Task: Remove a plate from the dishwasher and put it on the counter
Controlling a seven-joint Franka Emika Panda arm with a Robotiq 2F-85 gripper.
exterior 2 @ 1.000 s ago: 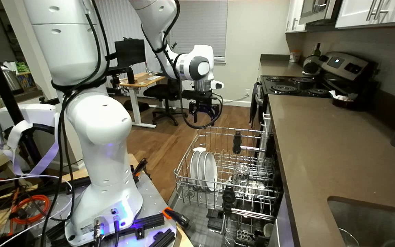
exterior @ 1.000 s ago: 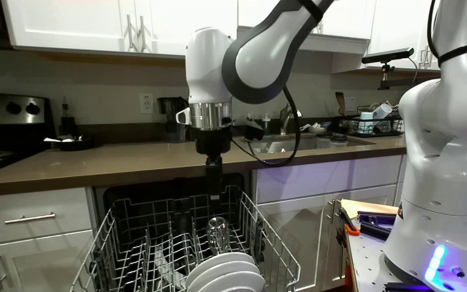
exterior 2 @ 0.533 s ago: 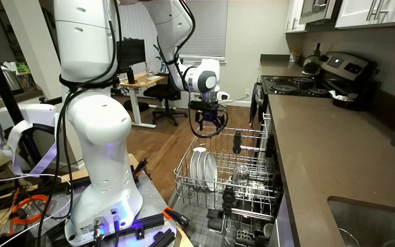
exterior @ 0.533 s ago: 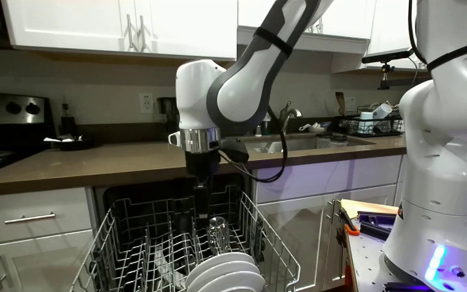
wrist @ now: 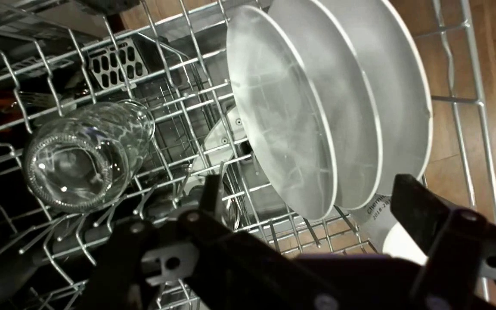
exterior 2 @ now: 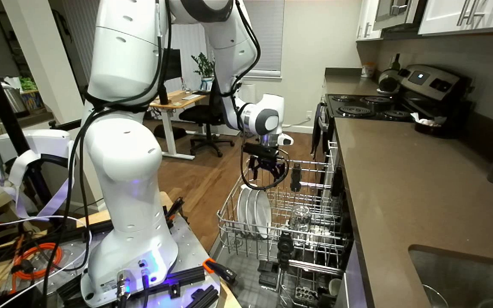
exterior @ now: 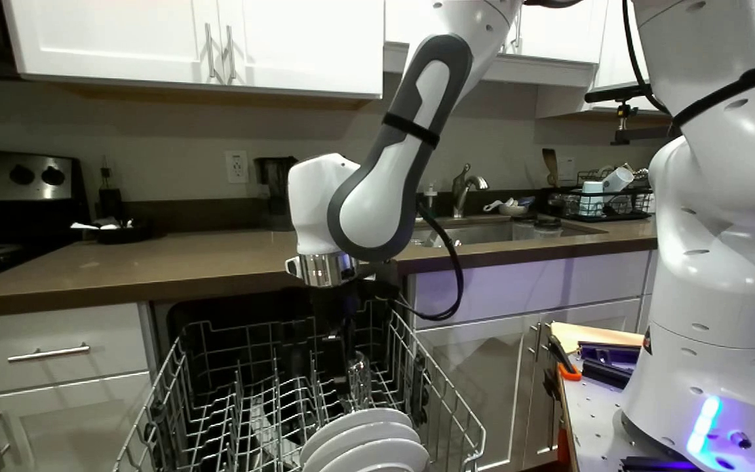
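Note:
Several white plates stand on edge in the dishwasher's wire rack; the nearest plate [wrist: 280,112] fills the middle of the wrist view, with more behind it. The plates also show in both exterior views [exterior: 377,453] [exterior 2: 263,214]. The dishwasher's rack [exterior 2: 250,244] is pulled out beside the counter [exterior 2: 422,184]. My gripper [wrist: 310,187] is open and empty, jaws wide apart, above the rack. In the wrist view the plates' lower ends lie between its fingertips, apart from them. It also shows in both exterior views [exterior: 339,372] [exterior 2: 267,174], dark against the rack.
A clear glass [wrist: 75,168] stands upside down in the rack beside the plates. A white cup with print [wrist: 375,217] sits by the right finger. Rack tines and side wires surround the plates. A sink [exterior 2: 456,269] and stove [exterior 2: 357,102] lie along the counter.
My gripper has moved down toward the rack and, in an exterior view, slightly right toward the counter. The plates and glass have not moved.

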